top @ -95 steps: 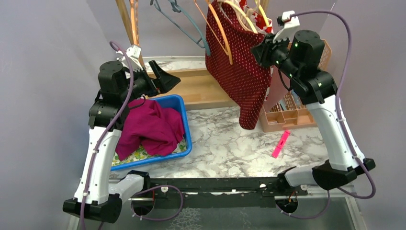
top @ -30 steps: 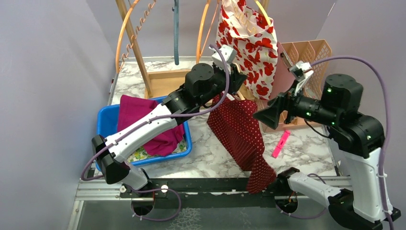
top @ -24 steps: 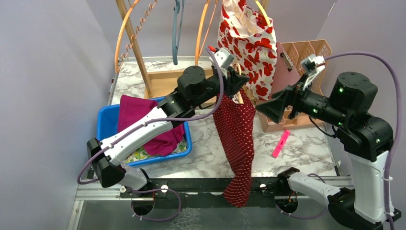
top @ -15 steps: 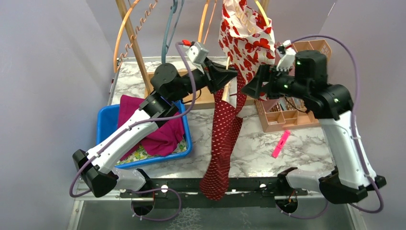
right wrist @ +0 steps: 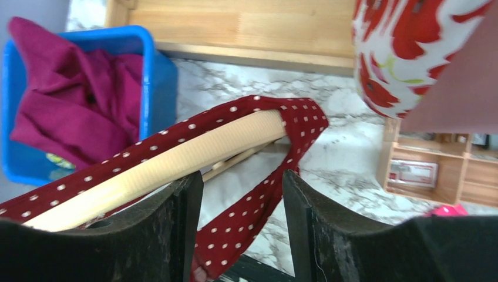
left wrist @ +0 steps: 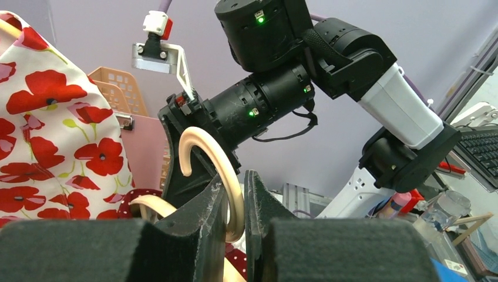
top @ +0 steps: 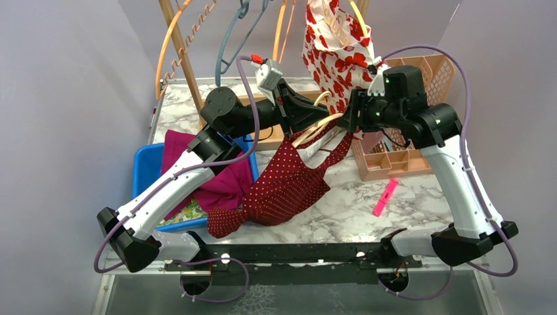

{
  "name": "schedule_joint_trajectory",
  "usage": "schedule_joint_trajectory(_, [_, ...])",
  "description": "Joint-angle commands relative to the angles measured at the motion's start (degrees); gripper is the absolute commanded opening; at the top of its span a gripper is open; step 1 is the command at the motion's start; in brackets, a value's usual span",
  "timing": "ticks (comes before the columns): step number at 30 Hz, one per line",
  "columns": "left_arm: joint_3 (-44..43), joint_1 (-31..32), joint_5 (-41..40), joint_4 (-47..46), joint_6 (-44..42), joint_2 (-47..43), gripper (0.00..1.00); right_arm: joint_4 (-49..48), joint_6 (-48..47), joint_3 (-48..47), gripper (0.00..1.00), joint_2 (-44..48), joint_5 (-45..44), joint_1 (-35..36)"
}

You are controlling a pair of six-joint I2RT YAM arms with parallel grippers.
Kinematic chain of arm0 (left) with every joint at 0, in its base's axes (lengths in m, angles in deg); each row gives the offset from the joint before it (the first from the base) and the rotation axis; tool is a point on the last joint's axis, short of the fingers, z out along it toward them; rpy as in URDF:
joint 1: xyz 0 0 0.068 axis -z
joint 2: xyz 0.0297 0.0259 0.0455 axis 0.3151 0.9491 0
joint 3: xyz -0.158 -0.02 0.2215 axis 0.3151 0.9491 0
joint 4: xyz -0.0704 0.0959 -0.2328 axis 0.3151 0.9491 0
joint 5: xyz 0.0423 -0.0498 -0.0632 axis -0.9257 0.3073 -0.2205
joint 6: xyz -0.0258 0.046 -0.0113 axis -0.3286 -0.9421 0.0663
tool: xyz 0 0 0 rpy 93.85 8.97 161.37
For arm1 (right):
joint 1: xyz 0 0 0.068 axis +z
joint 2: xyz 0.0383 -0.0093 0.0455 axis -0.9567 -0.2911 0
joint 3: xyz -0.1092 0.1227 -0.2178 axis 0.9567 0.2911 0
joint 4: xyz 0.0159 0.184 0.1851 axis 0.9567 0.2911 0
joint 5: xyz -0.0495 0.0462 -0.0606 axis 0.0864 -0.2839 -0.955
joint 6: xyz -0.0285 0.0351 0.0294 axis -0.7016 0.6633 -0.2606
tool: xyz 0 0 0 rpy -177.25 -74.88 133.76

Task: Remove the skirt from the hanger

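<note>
Left gripper (left wrist: 236,197): clamped on the hook of the cream hanger (left wrist: 201,135), shown by left wrist view. Right gripper (right wrist: 242,179): fingers partly apart, straddling hanger arm and skirt (right wrist: 293,114) band, contact unclear. Skirt: red, white-dotted, one end looped on hanger; top view shows bulk hanging over table (top: 407,216) and blue bin's edge

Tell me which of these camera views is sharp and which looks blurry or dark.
Top external view: evenly lit, crisp across the spotted skirt. Left wrist view: the left pincer looms dark and soft, while the hanger hook it clamps and the right arm behind are sharp. Right wrist view: softest overall, skirt dots and blue bin blurred.
</note>
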State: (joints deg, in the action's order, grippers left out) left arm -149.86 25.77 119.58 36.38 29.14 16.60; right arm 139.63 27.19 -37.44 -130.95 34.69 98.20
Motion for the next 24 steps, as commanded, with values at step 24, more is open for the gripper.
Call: schedule_joint_trajectory(24, [-3.23, 0.24, 2.85, 2.63, 1.0, -2.11, 0.0, 0.07, -2.57, 9.81, 0.33, 3.43, -12.15, -0.08])
